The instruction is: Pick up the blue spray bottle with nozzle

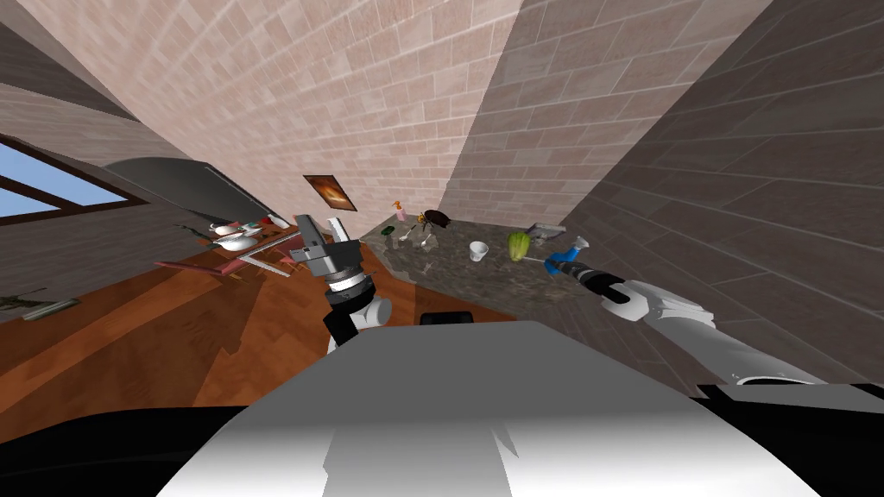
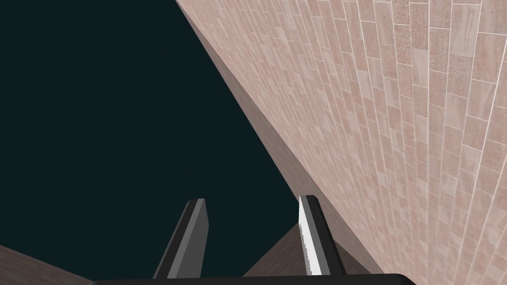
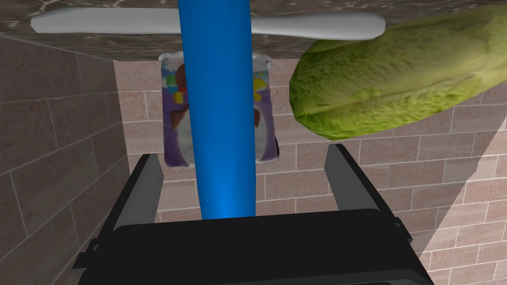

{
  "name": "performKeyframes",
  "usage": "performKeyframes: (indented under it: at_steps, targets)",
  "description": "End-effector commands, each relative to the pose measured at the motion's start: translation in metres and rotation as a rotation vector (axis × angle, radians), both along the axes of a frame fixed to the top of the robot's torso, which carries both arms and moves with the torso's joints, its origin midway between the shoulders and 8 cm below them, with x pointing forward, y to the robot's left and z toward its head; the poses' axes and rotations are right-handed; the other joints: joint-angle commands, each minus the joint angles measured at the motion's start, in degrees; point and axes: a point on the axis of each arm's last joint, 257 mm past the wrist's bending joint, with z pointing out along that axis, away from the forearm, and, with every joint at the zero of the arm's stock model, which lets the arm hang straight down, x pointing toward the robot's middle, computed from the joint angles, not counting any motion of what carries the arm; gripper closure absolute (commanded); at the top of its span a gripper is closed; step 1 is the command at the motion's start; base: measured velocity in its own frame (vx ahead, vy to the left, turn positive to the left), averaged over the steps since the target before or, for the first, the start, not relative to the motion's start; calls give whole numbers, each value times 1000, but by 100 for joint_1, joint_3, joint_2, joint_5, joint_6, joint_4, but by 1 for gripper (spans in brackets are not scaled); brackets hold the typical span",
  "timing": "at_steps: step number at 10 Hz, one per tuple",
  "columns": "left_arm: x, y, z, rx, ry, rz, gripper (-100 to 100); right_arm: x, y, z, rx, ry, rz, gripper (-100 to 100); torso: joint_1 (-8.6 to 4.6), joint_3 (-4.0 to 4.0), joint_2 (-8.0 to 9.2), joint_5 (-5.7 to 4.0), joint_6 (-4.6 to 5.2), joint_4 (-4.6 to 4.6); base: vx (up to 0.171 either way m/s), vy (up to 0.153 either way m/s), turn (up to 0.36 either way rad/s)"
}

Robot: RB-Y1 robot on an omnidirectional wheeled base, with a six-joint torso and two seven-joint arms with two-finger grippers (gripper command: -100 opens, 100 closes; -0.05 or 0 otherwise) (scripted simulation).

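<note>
The blue spray bottle (image 1: 567, 253) stands near the right end of the dark speckled counter (image 1: 483, 289), close to the wall. In the right wrist view its blue body (image 3: 218, 109) sits between my right gripper's fingers, nearer one finger, with neither finger touching it. My right gripper (image 3: 243, 153) is open around the bottle, at the bottle's near side (image 1: 559, 266) in the head view. My left gripper (image 1: 322, 226) is raised over the wooden floor left of the counter, open and holding nothing (image 2: 252, 199).
A green lettuce (image 3: 396, 79) lies just beside the bottle (image 1: 517, 246). A purple and white packet (image 3: 173, 123) leans on the wall behind it. A pale utensil (image 3: 317, 24) and a white cup (image 1: 478, 250) also sit on the counter. A table with dishes (image 1: 237, 242) stands far left.
</note>
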Motion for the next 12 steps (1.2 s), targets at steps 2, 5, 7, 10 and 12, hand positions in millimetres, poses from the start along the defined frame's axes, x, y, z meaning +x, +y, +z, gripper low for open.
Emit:
performKeyframes:
  at_steps: [2,5,7,10,12]
  targets:
    - [0,0,0,0,0,0,0,-5,-15,-3,-5,6,-34,-100,-9,-7,-12,-4,1,-3,-3,2,-7]
    - [0,0,0,0,0,0,0,8,-15,3,6,-8,-8,-100,5,-10,-14,-2,-10,-5,-50,39,117]
    - [0,0,0,0,0,0,0,7,-28,6,1,-12,-39,-100,0,-2,-4,0,0,-1,-32,18,-23]
    - [0,0,0,0,0,0,0,3,-38,2,4,3,-42,-100,-19,-16,-27,-6,1,-7,-15,12,69]
    - [0,0,0,0,0,0,0,12,-46,14,4,-21,-59,-100,7,-1,0,0,-2,-1,-68,48,64]
